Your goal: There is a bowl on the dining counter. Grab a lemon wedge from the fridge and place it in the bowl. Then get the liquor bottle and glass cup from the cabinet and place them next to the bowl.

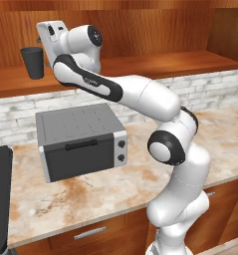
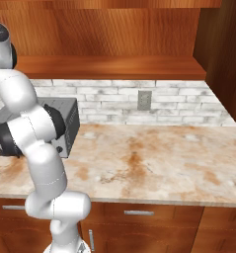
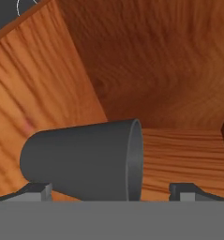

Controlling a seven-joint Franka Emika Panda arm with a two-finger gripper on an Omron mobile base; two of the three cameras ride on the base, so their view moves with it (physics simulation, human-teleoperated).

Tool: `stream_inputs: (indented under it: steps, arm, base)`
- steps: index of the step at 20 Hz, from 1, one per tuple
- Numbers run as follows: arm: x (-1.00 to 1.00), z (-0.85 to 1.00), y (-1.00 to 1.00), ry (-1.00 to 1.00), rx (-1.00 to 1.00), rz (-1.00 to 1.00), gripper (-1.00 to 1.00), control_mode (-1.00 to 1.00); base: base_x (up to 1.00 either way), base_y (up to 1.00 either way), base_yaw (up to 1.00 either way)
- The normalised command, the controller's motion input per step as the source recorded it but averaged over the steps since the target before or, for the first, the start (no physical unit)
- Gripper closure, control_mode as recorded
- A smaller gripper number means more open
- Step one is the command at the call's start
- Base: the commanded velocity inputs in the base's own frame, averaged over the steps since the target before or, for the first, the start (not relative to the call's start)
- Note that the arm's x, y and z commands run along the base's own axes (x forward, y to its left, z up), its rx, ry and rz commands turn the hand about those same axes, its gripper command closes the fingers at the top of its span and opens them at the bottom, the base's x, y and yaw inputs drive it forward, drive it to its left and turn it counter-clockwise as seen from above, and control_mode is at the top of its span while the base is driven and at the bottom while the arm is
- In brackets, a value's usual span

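Raised high to the cabinet point(image 1: 140, 30) shelf, arm point(image 1: 140, 97) stretched up and leftward in the left base view, white hand point(image 1: 51, 36) just beside the cup point(image 1: 33, 62). Upright on the wooden shelf, dark grey, tapered, wider at the rim. Lying sideways across the hand view because of the rolled camera – cup point(image 3: 85, 159) large and close, rim toward the right of that picture, base toward the left.

End effector point(image 3: 111, 190) spread wide, with nothing in its hold – one fingertip point(image 3: 36, 191) low under the base end of the cup, the other point(image 3: 190, 191) beyond the rim end, so cup roughly between the two tips in that view. Cannot tell whether either tip touches the cup.

Below the shelf, a marble worktop point(image 1: 90, 194) with rust veins, backed by a pale brick wall point(image 1: 215, 87). Grey toaster oven point(image 1: 80, 142) on the worktop, two knobs on its front, standing under the arm's reach. Same oven point(image 2: 65, 123) partly hidden behind the arm in the right base view, with a wall outlet point(image 2: 144, 100) on the bricks to the right. Wood drawer fronts with thin silver handles point(image 1: 89, 233) under the worktop edge.
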Motion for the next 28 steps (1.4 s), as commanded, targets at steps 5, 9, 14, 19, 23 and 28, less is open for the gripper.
stream_inputs:
  steps: [5,9,14,19,23,28]
  arm:
    - [0.17,0.0,0.02,0.01,0.0,0.02,-1.0,-1.0]
    - [0.19,0.0,0.05,0.01,0.0,0.02,-1.0,-1.0]
    - [0.18,-0.01,0.15,0.01,-0.02,0.0,-1.0,-1.0]
    - [0.16,-0.01,0.21,0.01,-0.01,0.0,-1.0,-1.0]
    - [0.01,0.0,0.15,0.0,-0.01,0.0,-1.0,-1.0]
    - [-0.05,0.0,-0.03,-0.01,0.0,0.04,-1.0,-1.0]
  base:
    - [0.0,0.0,0.0]
    - [0.0,0.0,0.0]
    - [0.0,0.0,0.0]
    - [0.0,0.0,0.0]
    - [0.0,0.0,0.0]
    - [0.0,0.0,0.0]
